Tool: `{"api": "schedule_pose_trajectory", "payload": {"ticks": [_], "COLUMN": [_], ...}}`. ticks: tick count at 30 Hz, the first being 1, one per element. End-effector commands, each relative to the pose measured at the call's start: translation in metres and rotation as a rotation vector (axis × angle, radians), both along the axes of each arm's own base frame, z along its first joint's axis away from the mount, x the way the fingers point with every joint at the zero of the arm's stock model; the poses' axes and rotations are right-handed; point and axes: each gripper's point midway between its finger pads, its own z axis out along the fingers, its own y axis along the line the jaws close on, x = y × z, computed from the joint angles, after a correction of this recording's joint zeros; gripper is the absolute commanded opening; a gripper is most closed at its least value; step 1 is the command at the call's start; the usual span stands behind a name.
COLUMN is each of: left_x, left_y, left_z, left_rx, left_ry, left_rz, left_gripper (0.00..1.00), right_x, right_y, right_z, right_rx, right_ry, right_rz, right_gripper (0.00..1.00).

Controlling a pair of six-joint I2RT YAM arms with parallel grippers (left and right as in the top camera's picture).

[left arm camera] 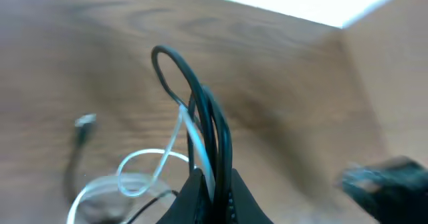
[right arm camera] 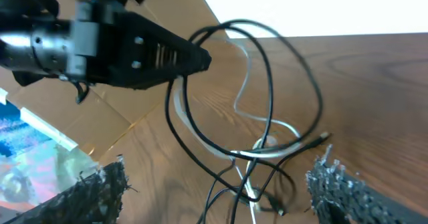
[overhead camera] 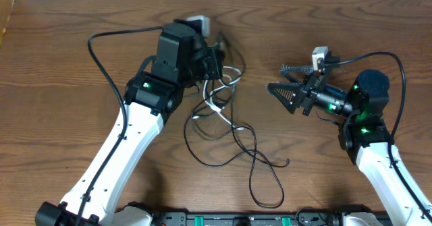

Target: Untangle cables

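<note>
A tangle of thin black cables [overhead camera: 233,128] and one white cable [overhead camera: 214,104] lies on the wooden table at centre. My left gripper [overhead camera: 219,59] is shut on a bundle of black and white cables [left arm camera: 204,127], which rises in a loop between its fingers in the left wrist view. My right gripper [overhead camera: 278,79] is open and empty, to the right of the tangle, apart from it. In the right wrist view its two fingers [right arm camera: 217,190] frame the cable loops [right arm camera: 267,117] hanging from the left gripper [right arm camera: 180,53].
Long black cable loops trail toward the table's front edge [overhead camera: 266,185]. A small white block [overhead camera: 320,54] sits on the right arm's wrist. Thick black robot wires arc over both arms. The table's back edge lies just beyond the left gripper.
</note>
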Motion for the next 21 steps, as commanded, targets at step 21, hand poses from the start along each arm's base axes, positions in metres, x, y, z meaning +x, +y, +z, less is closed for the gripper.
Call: {"api": "schedule_pose_trajectory", "payload": {"ticks": [21], "left_x": [-0.053], "left_y": [-0.063], "left_z": [0.074], "left_rx": [-0.285], "left_ry": [-0.208], "left_rz": [-0.545], "left_gripper": [0.07], "right_x": [0.002], "right_y": [-0.002], "right_z": [0.004], "right_rx": [-0.003], "right_ry": [-0.017], "right_rz": [-0.013], "right_gripper": [0.99]}}
